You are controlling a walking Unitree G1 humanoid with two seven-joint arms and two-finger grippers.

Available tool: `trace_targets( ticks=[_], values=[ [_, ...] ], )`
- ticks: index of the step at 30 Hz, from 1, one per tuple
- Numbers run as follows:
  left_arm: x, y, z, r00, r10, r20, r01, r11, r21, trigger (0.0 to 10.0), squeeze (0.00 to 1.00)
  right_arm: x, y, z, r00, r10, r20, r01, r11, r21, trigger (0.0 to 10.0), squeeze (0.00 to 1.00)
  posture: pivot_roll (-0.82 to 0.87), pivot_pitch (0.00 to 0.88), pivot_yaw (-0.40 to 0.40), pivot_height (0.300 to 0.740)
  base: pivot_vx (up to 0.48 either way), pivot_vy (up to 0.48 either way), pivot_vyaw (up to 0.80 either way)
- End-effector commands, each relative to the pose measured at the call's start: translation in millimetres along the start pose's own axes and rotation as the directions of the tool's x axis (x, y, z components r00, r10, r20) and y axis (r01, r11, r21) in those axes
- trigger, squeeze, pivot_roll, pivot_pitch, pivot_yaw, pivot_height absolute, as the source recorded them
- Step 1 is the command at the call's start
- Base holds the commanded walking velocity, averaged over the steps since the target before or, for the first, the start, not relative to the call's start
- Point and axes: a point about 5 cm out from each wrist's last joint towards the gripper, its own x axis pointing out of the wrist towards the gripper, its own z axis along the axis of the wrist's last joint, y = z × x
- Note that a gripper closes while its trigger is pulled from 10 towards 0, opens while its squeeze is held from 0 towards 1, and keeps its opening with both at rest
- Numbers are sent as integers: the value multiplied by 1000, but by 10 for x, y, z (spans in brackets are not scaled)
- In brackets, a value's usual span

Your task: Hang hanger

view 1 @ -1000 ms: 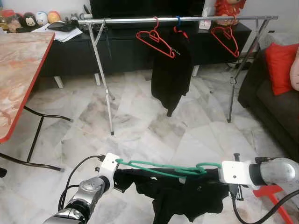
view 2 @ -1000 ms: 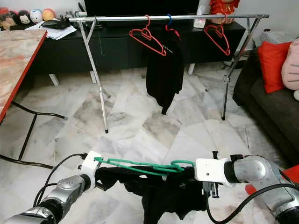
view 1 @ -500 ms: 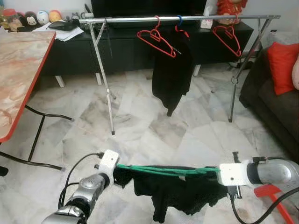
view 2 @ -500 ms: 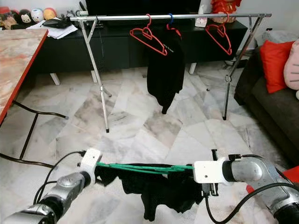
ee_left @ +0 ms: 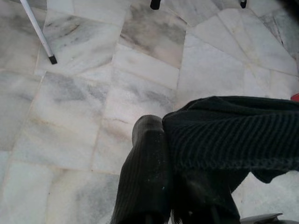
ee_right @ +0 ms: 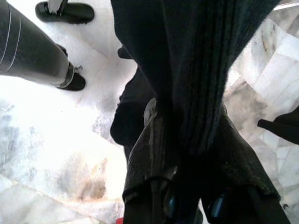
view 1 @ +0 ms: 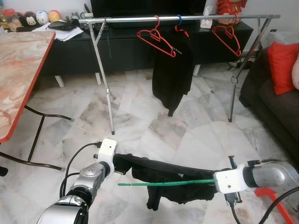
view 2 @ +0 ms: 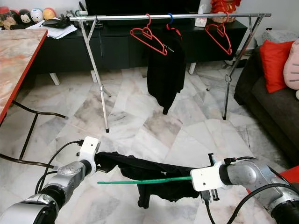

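A green hanger [view 1: 163, 183] lies level above the floor, and its left tip hangs free. My right gripper [view 1: 214, 182] is shut on its right end, where black cloth hides the grip; the right wrist view shows its fingers [ee_right: 145, 154] wrapped in that cloth. A black knit garment [view 1: 159, 172] drapes from my left gripper [view 1: 118, 164] across to the hanger. The left gripper is shut on the garment's left end, and a finger [ee_left: 148, 154] presses against the cloth [ee_left: 233, 135]. The steel clothes rail [view 1: 177, 19] stands further ahead.
On the rail hang two empty red hangers [view 1: 156, 39] [view 1: 226, 37] and a black top [view 1: 172, 70] on a blue hook. A red-edged table [view 1: 23, 70] stands at the left and a dark sofa [view 1: 275, 105] with a red cushion [view 1: 281, 60] at the right. The floor is marble.
The hanger's left end has come away from the left gripper and dropped. The right gripper has lowered. The garment now stretches from the left gripper above the hanger rather than hanging under it.
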Motion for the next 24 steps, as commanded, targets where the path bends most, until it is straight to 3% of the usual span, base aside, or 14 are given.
trace_targets(
  ticks=[1,5,14,24],
  values=[
    [-146,438,99,983,179,28,-177,983,-43,10000,0,-287,190,-507,961,100,-259,-78,992,95,0,0,-209,42,8,740,0,0,0],
    [-142,431,107,985,172,30,-170,985,-41,10000,0,-251,142,-522,957,53,-284,-28,996,90,0,0,-206,38,8,740,0,0,0],
    [-123,395,118,988,151,22,-151,988,-26,10000,0,-252,153,-610,925,60,-376,-39,997,65,0,0,-208,36,8,740,0,0,0],
    [-111,378,136,991,132,-1,-131,991,19,10000,0,-213,53,-655,901,-45,-432,80,995,65,0,0,-202,55,4,740,0,0,0]
  ],
)
